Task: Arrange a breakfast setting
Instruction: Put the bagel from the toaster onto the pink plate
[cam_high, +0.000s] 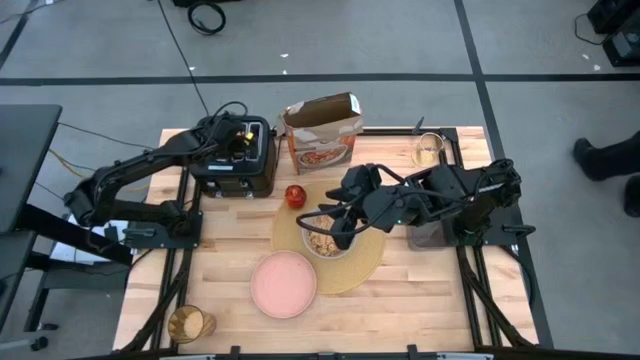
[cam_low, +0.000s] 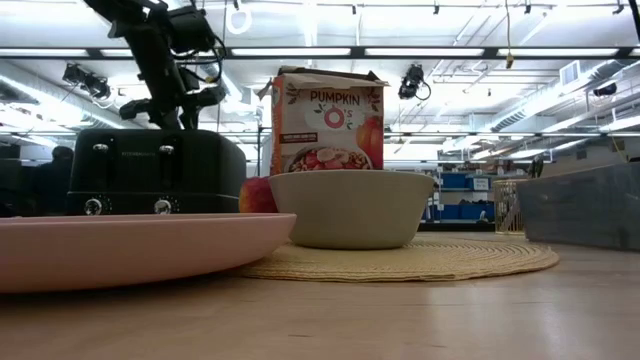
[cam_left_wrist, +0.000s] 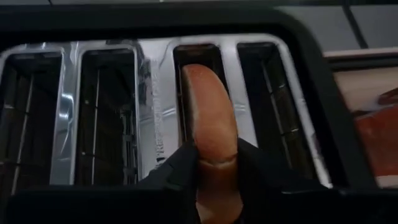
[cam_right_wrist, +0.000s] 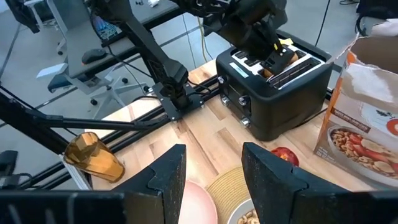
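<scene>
Step in hand: lifting the round toasted bread (cam_left_wrist: 211, 124) out of the black toaster (cam_high: 238, 160) — judged from the grip and the slot.
Left pincer (cam_left_wrist: 214, 163): closed on the bread's near edge, one finger on each flat face, directly over the toaster's top.
Bread versus pincer: the slice stands on edge in the third slot, its near end between the fingertips, the rest running away from them along the slot.
How to do it well: draw straight up along the slot, no twist, so the crust does not catch the metal guides; keep the squeeze light (toast probably crumbles).
Destination: likely the pink plate (cam_high: 284, 284), which lies near the table's front edge, overlapping the tan placemat (cam_high: 365, 262).
Right pincer (cam_right_wrist: 211, 168): fingers spread — holding nothing — above the off-white bowl (cam_high: 328, 242) on the placemat.
Other pieces: red apple (cam_high: 295, 195) just beside the toaster; amber glass (cam_high: 190, 323) at the table's front left corner.
</scene>
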